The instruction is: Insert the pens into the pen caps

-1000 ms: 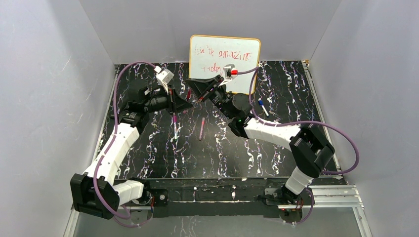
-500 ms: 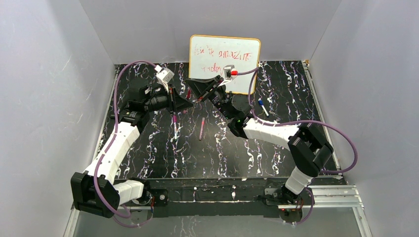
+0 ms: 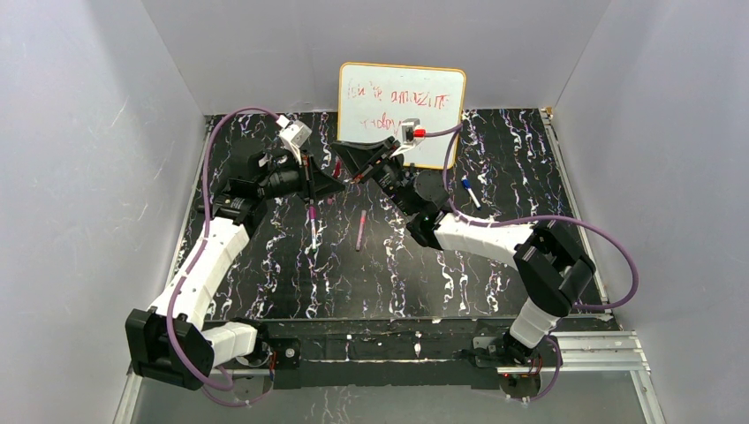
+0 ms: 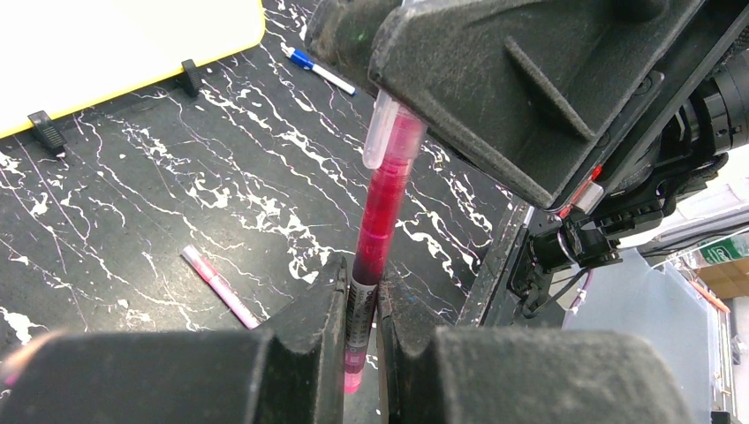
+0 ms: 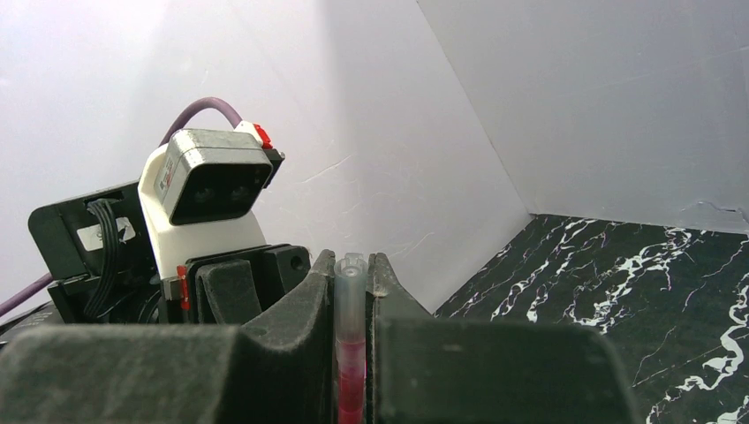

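The magenta pen (image 4: 378, 225) hangs in the air above the counter (image 4: 177, 203), slightly tilted, its upper end inside a clear cap (image 4: 382, 132); the left tool (image 4: 360, 327) is clamped tight on its lower barrel; the right tool (image 5: 351, 267) is closed snugly on the cap. A loose pink pen (image 4: 218, 288) lies on the counter below; a blue-ended pen (image 4: 322, 72) lies further off, near the whiteboard (image 3: 402, 102).
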`<state>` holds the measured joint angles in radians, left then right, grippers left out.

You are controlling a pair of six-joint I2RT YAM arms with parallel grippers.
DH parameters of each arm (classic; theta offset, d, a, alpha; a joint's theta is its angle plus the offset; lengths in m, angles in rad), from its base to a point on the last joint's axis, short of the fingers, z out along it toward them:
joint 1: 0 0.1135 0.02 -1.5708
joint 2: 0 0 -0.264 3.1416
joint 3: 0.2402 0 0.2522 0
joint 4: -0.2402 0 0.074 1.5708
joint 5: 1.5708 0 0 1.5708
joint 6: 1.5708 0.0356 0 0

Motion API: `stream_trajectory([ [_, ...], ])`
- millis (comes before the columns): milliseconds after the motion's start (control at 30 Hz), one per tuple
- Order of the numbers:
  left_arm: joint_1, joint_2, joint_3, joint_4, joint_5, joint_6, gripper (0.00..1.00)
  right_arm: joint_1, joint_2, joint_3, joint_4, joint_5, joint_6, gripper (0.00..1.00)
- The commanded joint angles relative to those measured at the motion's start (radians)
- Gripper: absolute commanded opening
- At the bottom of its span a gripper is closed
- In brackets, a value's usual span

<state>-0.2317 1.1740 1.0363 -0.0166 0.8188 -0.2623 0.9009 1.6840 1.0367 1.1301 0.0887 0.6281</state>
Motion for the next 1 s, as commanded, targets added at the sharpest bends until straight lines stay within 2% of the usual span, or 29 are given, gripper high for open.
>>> stream_trajectory([
  [0, 0.027, -0.082, 0.132, 0.597, -0.234, -0.081, 0.00, 0.233, 0.128, -0.160, -0.521, -0.473, 0.032, 0.01],
  [200, 0.027, -0.153, 0.012, 0.511, -0.227, -0.055, 0.00, 0.232, 0.097, -0.140, -0.578, -0.428, 0.031, 0.01],
  [333, 0.028, -0.186, -0.037, 0.380, -0.224, -0.005, 0.00, 0.231, 0.067, -0.083, -0.680, -0.382, -0.001, 0.01],
  [500, 0.027, -0.254, -0.129, 0.309, -0.261, 0.024, 0.00, 0.231, 0.040, -0.003, -0.814, -0.351, -0.032, 0.01],
  [700, 0.028, -0.258, -0.152, 0.262, -0.279, 0.052, 0.00, 0.231, 0.000, 0.066, -0.921, -0.370, -0.056, 0.01],
  [967, 0.028, -0.270, -0.206, 0.197, -0.289, 0.078, 0.00, 0.217, -0.094, 0.105, -1.061, -0.271, -0.100, 0.01],
])
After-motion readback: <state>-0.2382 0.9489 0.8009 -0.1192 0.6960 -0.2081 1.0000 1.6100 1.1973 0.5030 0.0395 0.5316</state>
